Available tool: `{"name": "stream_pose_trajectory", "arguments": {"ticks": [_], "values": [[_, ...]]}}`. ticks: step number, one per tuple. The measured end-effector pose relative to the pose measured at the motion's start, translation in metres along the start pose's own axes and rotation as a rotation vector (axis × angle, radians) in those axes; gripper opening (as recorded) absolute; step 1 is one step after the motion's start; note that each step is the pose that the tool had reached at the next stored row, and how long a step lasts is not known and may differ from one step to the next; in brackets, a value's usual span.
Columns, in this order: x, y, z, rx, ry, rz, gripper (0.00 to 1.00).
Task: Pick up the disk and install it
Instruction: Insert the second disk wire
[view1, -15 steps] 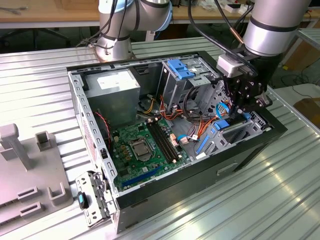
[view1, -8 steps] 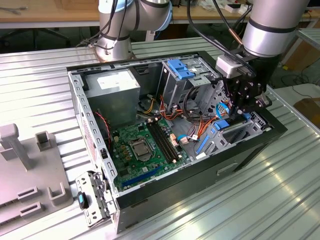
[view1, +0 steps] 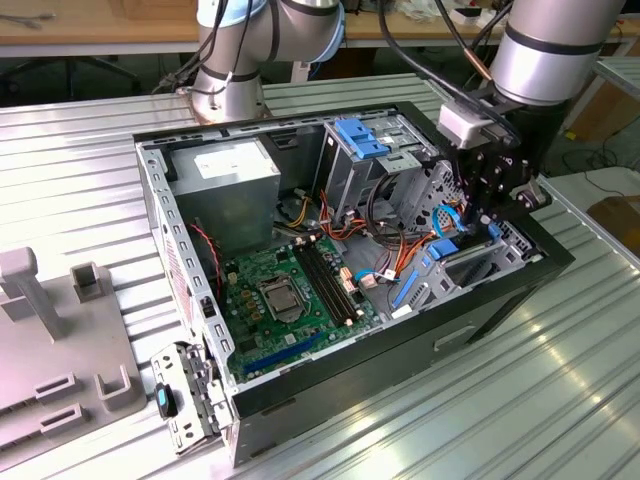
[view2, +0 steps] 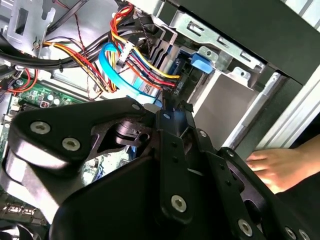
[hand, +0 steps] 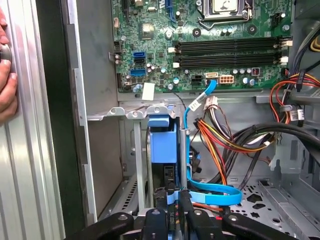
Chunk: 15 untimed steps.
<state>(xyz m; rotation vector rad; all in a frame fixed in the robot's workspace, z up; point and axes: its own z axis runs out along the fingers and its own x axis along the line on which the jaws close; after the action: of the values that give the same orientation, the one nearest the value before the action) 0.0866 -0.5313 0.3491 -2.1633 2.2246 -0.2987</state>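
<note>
The disk (hand: 164, 142) stands on edge in a slot of the grey drive bay at the front of the open computer case (view1: 250, 395), its blue carrier facing up. In both wrist views my gripper (hand: 172, 197) is part open at the near edge of the disk. The carrier's blue end (view2: 200, 62) lies beyond the fingertips (view2: 172, 107), close to the bay's metal wall. In the exterior view my gripper (view1: 470, 215) reaches down into the case's corner on the exterior view's right. A blue data cable (hand: 212, 192) loops right beside the fingers.
Bundles of coloured power cables (hand: 220, 140) crowd the bay's side. The motherboard (view1: 290, 290) fills the case floor, with the power supply (view1: 225, 185) behind it. A fixed blue bracket (view1: 362, 135) tops the rear cage. A person's hand (view2: 280, 167) rests on the table beside the case.
</note>
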Motion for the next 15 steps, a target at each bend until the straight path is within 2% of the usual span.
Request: {"name": "stream_pose_trajectory", "arguments": {"ticks": [3, 4, 6, 7, 15], "values": [[0.0003, -0.0004, -0.0027, 0.0009, -0.0002, 0.000, 0.22], [0.0003, -0.0004, -0.0028, 0.0009, -0.0003, 0.000, 0.15], [0.0004, -0.0005, -0.0030, 0.0009, 0.0000, 0.000, 0.15], [0.0004, -0.0005, -0.0031, 0.0009, 0.0000, 0.000, 0.11], [0.0005, -0.0007, -0.0043, 0.0009, 0.0000, 0.000, 0.11]]}}
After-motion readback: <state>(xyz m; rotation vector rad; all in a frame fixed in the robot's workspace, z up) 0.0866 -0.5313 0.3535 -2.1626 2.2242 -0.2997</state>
